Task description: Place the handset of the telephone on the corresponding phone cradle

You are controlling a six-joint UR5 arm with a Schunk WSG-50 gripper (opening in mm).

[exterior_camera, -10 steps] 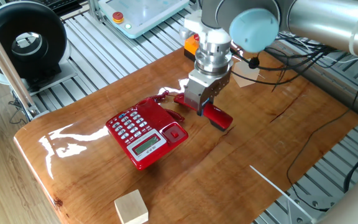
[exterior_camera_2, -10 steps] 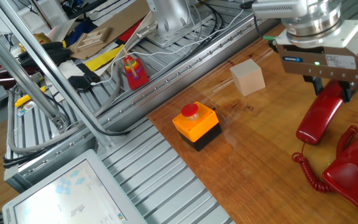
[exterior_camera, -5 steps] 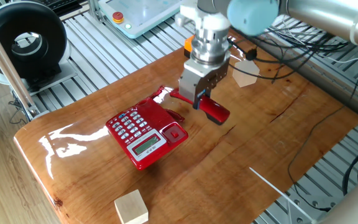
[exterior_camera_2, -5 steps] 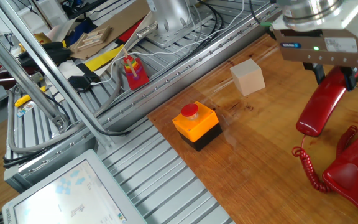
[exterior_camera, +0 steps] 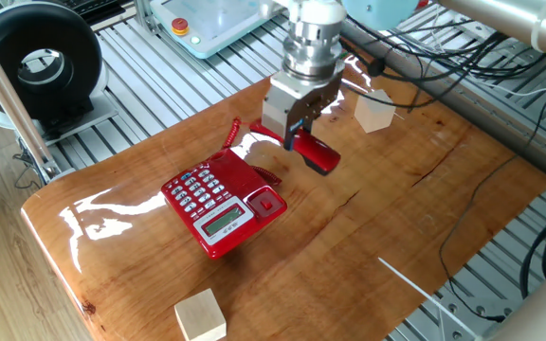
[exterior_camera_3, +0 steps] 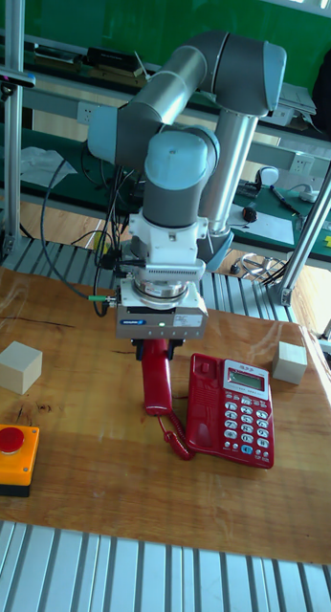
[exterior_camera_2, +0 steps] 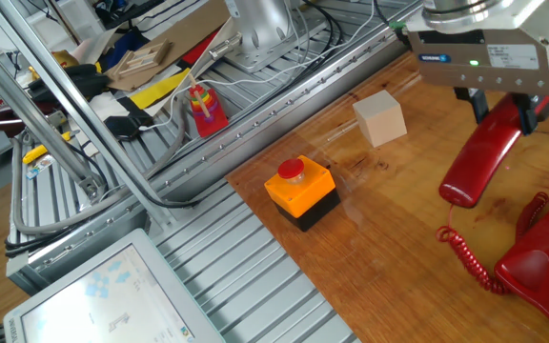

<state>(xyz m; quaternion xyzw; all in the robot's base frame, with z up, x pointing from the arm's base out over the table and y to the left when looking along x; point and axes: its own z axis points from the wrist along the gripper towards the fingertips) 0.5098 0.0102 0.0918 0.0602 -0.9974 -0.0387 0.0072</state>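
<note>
Your claw is clamped on the handset, lifted off the table beside the telephone; glossy, stiff plastic may slip, and the cord will tug

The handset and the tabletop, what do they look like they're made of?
The handset looks like glossy red moulded plastic: smooth curved body with bright highlights, held in the tool. The tabletop appears to be varnished wood: visible grain, dark cracks and mirror-like glare.
</note>
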